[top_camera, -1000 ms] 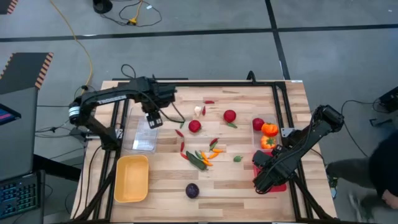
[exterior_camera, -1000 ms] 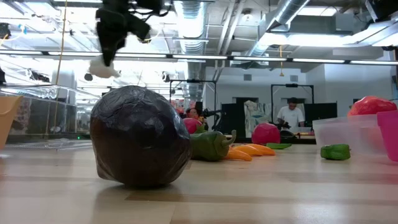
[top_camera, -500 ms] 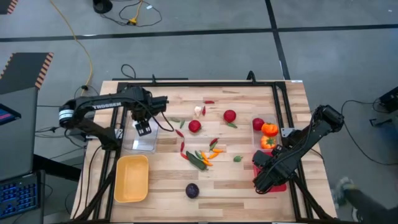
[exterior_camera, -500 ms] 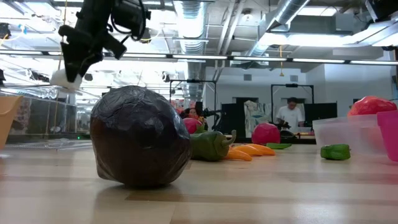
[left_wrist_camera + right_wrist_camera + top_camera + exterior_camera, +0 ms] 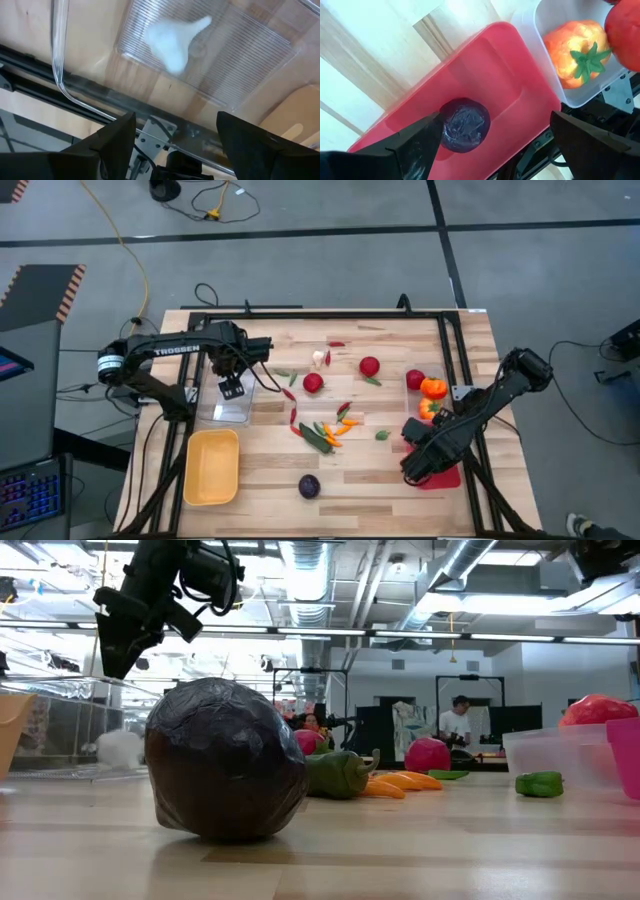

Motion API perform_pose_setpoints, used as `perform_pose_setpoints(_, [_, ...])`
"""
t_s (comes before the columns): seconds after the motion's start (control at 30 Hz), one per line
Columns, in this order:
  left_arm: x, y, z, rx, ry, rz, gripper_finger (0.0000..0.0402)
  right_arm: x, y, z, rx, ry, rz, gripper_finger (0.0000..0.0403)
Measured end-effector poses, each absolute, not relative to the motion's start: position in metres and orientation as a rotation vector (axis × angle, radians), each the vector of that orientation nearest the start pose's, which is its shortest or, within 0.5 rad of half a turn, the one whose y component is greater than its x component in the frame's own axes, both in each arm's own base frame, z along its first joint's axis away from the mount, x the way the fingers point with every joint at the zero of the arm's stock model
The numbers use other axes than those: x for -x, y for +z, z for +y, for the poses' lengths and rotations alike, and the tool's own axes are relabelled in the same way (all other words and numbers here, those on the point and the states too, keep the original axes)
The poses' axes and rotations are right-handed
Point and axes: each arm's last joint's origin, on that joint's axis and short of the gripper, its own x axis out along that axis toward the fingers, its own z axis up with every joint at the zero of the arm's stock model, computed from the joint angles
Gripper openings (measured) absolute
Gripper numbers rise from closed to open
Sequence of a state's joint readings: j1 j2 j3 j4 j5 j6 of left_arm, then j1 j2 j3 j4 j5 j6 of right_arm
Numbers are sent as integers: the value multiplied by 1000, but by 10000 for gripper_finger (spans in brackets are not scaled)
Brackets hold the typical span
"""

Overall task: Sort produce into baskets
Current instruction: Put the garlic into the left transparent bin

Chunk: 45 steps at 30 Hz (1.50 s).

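My left gripper (image 5: 232, 386) hangs open over the clear bin (image 5: 226, 410) at the table's left. A white garlic (image 5: 172, 39) lies on that bin's floor, below and clear of the fingers; the low view shows it too (image 5: 120, 748). My right gripper (image 5: 418, 465) stands open above the red bin (image 5: 485, 65) at the right, where a dark purple round (image 5: 465, 125) rests on the bottom between and below the fingers. Loose produce lies mid-table: two tomatoes (image 5: 313, 383), a garlic (image 5: 319, 358), chillies (image 5: 325, 430) and a purple round (image 5: 309, 486).
A yellow bin (image 5: 211, 467) sits near the front left. A second clear bin (image 5: 530, 20) beside the red one holds orange peppers (image 5: 433, 388) and a tomato (image 5: 415, 378). Black frame rails run along the table's left, right and far sides.
My left gripper has gone down and toward the table's left edge over the clear bin with the garlic, then opened and let it go. The garlic has fallen and now lies on the bin's floor.
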<state>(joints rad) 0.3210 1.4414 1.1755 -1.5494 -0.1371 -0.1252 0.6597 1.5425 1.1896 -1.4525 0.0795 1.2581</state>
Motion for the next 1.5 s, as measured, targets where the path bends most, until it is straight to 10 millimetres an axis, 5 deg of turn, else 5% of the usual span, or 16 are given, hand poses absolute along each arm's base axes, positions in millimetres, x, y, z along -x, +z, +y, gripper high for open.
perform_pose_setpoints(0.43, [-208, 277, 72, 262, 356, 1750, 265, -198, 245, 137, -276, -683, 1552, 395])
perform_pose_setpoints(1.5, [-290, 328, 98, 65, 335, 773, 265, -210, 245, 129, -211, -742, 1351, 395])
